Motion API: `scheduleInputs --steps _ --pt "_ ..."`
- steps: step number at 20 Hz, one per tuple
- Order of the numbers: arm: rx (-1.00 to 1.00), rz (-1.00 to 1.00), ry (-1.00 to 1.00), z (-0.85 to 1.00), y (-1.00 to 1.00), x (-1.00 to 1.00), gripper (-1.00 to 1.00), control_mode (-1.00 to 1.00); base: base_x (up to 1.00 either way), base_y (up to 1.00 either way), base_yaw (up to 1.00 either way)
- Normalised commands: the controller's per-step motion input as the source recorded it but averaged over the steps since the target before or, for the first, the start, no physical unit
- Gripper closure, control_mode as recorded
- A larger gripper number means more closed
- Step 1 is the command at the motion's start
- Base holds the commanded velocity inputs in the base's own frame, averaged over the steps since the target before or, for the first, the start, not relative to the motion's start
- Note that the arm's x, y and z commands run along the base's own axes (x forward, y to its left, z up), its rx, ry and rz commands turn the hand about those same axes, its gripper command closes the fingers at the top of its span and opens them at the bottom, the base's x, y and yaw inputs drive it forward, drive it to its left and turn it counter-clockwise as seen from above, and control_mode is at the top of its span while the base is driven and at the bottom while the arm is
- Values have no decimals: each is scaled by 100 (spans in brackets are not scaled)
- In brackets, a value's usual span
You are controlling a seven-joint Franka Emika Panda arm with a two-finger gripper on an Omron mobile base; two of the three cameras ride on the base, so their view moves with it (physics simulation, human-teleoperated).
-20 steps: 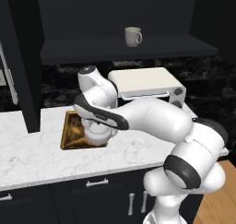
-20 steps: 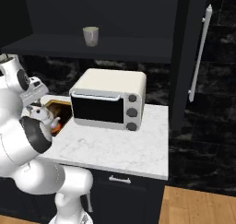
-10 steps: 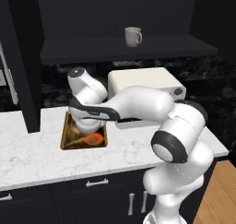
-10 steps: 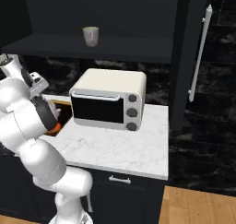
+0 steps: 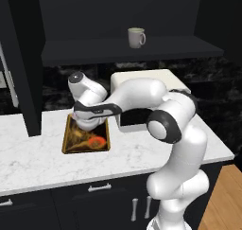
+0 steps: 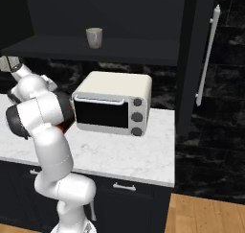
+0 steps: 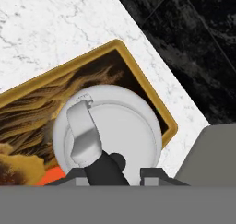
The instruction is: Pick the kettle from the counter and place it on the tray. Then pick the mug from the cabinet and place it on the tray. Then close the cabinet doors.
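Counter (image 5: 28, 153) unchanged; arm raised at the elbow, kettle (image 7: 108, 131) over tray (image 5: 71, 141).

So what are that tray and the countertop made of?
The tray looks like dark painted wood with a glossy golden-wood rim, judging by its streaky pattern, though that is uncertain. The counter looks like polished white marble: faint grey veins run through it.

kettle (image 7: 115, 126) pale white-grey | tray (image 7: 138, 80) dark brown, gold swirls, orange-red blob, golden rim | counter (image 7: 55, 29) white marble, grey veins | mug (image 5: 136, 37) off-white
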Motion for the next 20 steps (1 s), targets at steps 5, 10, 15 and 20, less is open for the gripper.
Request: scheduleInputs --steps 5,10,15,20 --pt "0 0 0 -5 2 15 100 -100 0 0 0" --pt "0 0 0 -5 0 0 100 -100 0 0 0" --pt "0 0 0 -18 0 0 -100 -100 0 0 0" --pt "0 0 0 -38 -7 0 -100 -100 0 0 0"
